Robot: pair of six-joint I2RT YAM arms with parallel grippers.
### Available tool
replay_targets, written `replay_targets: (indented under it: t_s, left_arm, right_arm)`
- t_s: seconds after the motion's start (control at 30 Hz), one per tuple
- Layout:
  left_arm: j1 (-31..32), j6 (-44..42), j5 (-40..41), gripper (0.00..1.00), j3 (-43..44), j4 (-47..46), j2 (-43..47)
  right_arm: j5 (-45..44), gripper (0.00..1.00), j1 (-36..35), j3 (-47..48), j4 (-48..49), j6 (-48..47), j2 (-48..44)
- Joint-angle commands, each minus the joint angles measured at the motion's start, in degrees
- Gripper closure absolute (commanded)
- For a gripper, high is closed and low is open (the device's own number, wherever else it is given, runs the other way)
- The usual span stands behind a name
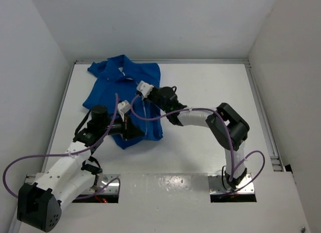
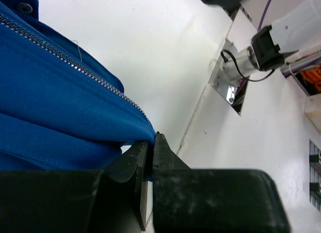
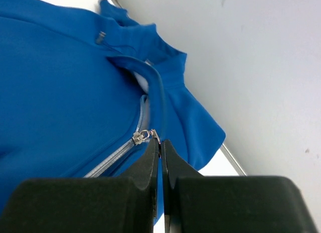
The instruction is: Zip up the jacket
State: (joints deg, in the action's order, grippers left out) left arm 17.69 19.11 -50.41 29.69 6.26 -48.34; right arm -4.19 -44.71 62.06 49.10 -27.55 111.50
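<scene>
The jacket [image 1: 125,92] looks soft and limp. The left gripper [image 2: 152,143] pinches its bottom hem, and the right gripper [image 3: 160,145] nips its tiny silver pull [image 3: 143,137], likely slippery.

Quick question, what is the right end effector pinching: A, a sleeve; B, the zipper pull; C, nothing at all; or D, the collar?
B: in the right wrist view the right end effector is shut, with the silver zipper pull of the jacket caught at its tips.
</scene>
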Motion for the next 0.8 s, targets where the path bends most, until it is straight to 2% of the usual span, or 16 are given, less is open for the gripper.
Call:
replay_targets:
  t_s: [0.0, 0.2, 0.4, 0.53, 0.67, 0.77]
  left_arm:
    - [2.52, -2.94, -5.31, 1.00, 2.65, 3.23, 1.49]
    - [5.42, -7.94, -6.10, 1.00, 6.51, 4.10, 1.49]
    - [8.32, -17.08, -5.05, 1.00, 12.05, 12.54, 0.96]
    - [8.85, -19.11, -5.05, 1.00, 13.29, 14.74, 1.49]
    - [8.85, -24.45, -4.52, 1.00, 16.52, 19.65, 1.49]
    - [9.37, -27.72, -3.65, 1.00, 18.90, 23.95, 1.49]
  right_arm:
    - [-1.44, 1.00, 3.40, 6.92, -2.43, 3.21, 2.40]
    - [-2.32, 1.00, 7.35, 18.52, -7.00, 1.98, 9.60]
    - [-3.72, 1.00, 12.00, 32.47, -10.86, -0.31, 17.86]
    - [-5.30, 1.00, 14.82, 39.43, -12.62, -1.62, 23.04]
    - [-6.88, 1.00, 17.80, 47.51, -14.56, -2.68, 26.03]
    - [-7.68, 1.00, 19.83, 49.91, -15.26, -3.21, 27.10]
